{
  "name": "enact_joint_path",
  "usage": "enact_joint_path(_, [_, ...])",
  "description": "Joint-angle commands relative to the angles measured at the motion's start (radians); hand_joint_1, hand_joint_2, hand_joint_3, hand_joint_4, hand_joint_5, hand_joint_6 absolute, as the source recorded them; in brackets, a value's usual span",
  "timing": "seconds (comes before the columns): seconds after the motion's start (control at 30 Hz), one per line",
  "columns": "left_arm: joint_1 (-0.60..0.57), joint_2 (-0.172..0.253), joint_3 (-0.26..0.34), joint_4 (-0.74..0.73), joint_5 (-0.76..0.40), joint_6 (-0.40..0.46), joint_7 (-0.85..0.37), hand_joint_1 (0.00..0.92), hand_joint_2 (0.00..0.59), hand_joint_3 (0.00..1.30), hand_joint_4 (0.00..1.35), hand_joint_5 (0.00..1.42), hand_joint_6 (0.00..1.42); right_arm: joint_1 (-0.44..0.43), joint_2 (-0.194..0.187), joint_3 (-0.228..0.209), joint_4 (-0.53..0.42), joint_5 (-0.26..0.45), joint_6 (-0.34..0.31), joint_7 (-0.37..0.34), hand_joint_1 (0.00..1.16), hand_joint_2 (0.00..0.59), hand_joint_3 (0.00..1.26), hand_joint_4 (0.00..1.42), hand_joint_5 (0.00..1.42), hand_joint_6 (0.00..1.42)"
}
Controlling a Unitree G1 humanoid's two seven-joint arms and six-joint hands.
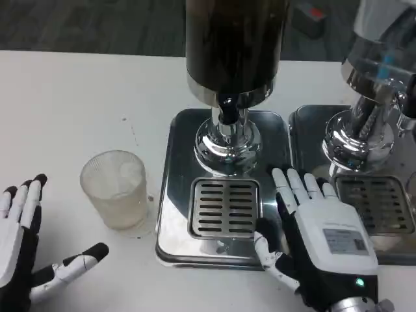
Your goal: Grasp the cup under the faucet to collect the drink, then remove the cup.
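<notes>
- Your left hand (18, 250) lies low at the near left of the white bench (78, 97), fingers spread and pointing away from you, thumb stretched out to its right; it holds nothing.
- The translucent frosted plastic cup (116, 190) stands upright on the bench, ahead of and to the right of your left hand, beyond the tip of the thumb and apart from it. No finger touches it.
- The cup sits just beside the left edge of the shiny steel drip tray (174, 195), not on it, so it is off to the left of the faucet rather than beneath it.
- Your right hand (316, 240) rests at the near right corner of that tray, white back upward, fingers apart and reaching forward, thumb out to its left. It grips nothing.
- Directly left of your right hand is the slotted metal drain grate (224, 208), set into the tray; the thumb lies just beside the grate's near right corner.
- Ahead of and left of your right hand rises the tall dark drink dispenser (234, 45) on its chrome pedestal (227, 144), with the small black faucet (226, 109) at its front, above the grate.
- To the right of your right hand, and ahead of it, stands a second chrome dispenser (370, 97) on its own steel tray with another grate (382, 203).
- The cup is well apart from your right hand, with the grate between them.
</notes>
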Motion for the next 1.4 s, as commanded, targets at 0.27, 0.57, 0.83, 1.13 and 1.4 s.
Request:
enact_joint_path(0.27, [-0.001, -0.009, 0.022, 0.017, -0.056, -0.069, 0.057, 0.0, 0.041, 0.0, 0.0, 0.0, 0.0, -0.016, -0.002, -0.005, 0.019, 0.014, -0.003, -0.016, 0.29, 0.563, 0.02, 0.0, 0.0, 0.0])
enact_joint_path(0.57, [-0.12, -0.033, 0.047, 0.319, -0.33, -0.452, 0.015, 0.0, 0.0, 0.0, 0.0, 0.0, 0.0, -0.016, 0.002, -0.01, 0.021, 0.026, 0.001, -0.023, 0.3, 0.562, 0.02, 0.0, 0.0, 0.0])
enact_joint_path(0.83, [-0.243, -0.069, 0.03, 0.515, -0.413, -0.575, -0.078, 0.024, 0.005, 0.0, 0.0, 0.0, 0.0, -0.013, 0.005, -0.01, 0.019, 0.038, 0.004, -0.018, 0.3, 0.562, 0.03, 0.0, 0.0, 0.0])
enact_joint_path(1.13, [-0.348, -0.048, -0.011, 0.61, -0.367, -0.553, -0.115, 0.147, 0.022, 0.0, 0.0, 0.0, 0.0, -0.012, 0.008, -0.011, 0.018, 0.048, 0.004, -0.014, 0.31, 0.562, 0.03, 0.0, 0.0, 0.0])
enact_joint_path(1.4, [-0.414, -0.051, -0.042, 0.654, -0.345, -0.538, -0.133, 0.161, 0.024, 0.0, 0.0, 0.0, 0.0, -0.008, 0.014, -0.008, 0.018, 0.05, 0.009, -0.019, 0.31, 0.562, 0.03, 0.0, 0.0, 0.0])
